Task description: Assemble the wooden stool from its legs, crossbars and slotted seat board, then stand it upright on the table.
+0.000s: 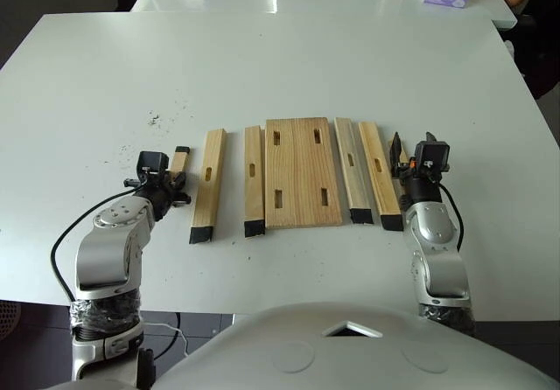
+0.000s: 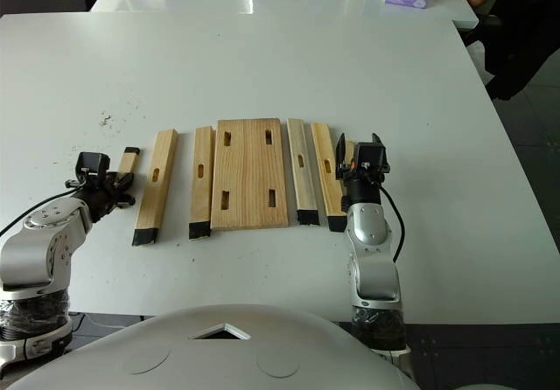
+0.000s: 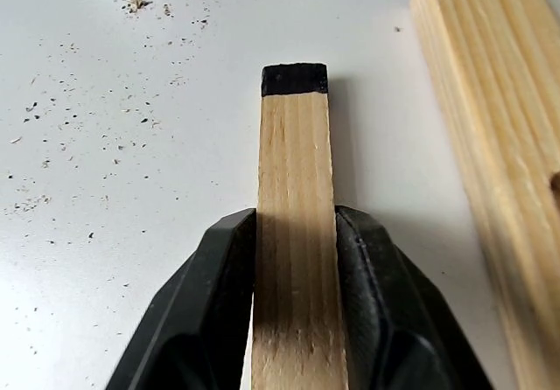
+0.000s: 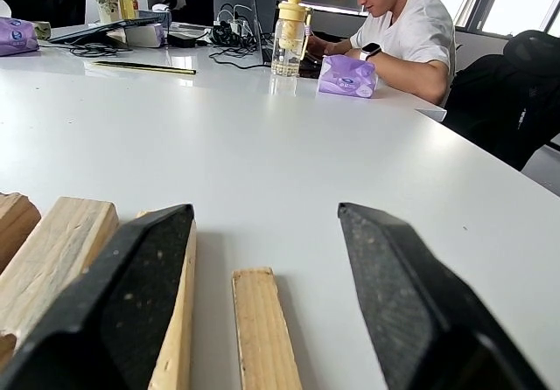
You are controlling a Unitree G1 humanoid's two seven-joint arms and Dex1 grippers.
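Flat at mid-table (image 1: 262, 75), parallel: slotted, pale-grained board (image 1: 302, 171) between four black-tipped legs (image 1: 208, 184), two each side. Beyond, broad smooth white surface out to the far edge. At the row's left end, pinched tight in the left gripper (image 3: 296, 224): short square-cut crossbar (image 3: 296, 145). At the right end, part open above a second crossbar (image 4: 262, 320): right gripper (image 4: 262, 219).

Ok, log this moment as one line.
left gripper shut on crossbar | right gripper open, second crossbar below fingers | seat board, legs flat, unassembled

Silver-grey arms (image 1: 109, 250) trail looping black cables (image 1: 56, 248), while the left gripper (image 3: 296, 219) and right gripper (image 4: 262, 211) are matte black wedges.
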